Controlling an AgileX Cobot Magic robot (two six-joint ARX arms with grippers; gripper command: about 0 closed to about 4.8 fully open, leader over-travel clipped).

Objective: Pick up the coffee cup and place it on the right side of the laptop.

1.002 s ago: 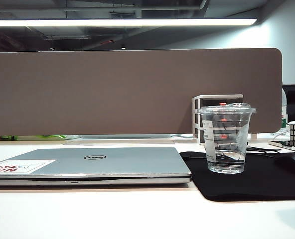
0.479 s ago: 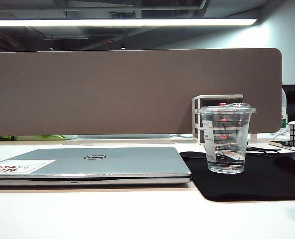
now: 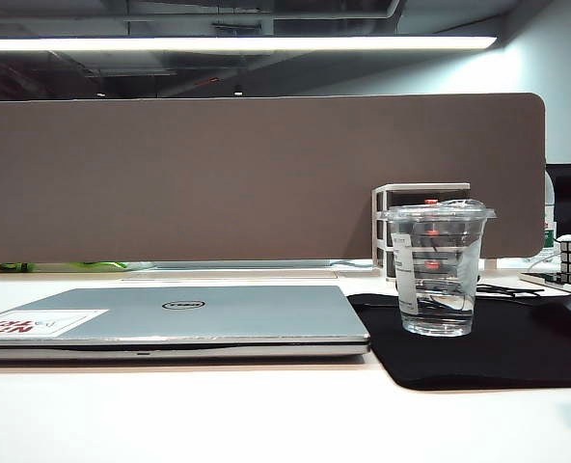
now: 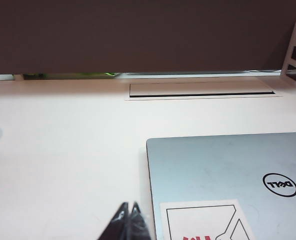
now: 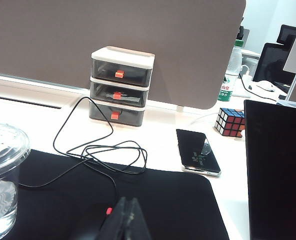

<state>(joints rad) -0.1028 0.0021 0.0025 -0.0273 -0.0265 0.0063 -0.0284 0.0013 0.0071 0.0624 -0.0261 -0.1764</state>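
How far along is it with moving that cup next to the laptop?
It looks finished: the coffee cup stands upright on the black mat, right of the closed laptop. Nothing is in hand: the left gripper is shut beside the laptop, the right gripper shut over the mat, both empty. Nothing obvious remains.

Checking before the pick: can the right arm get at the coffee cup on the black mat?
Probably yes: the coffee cup stands upright on the black mat, near the shut right gripper; only a loose cable lies nearby.
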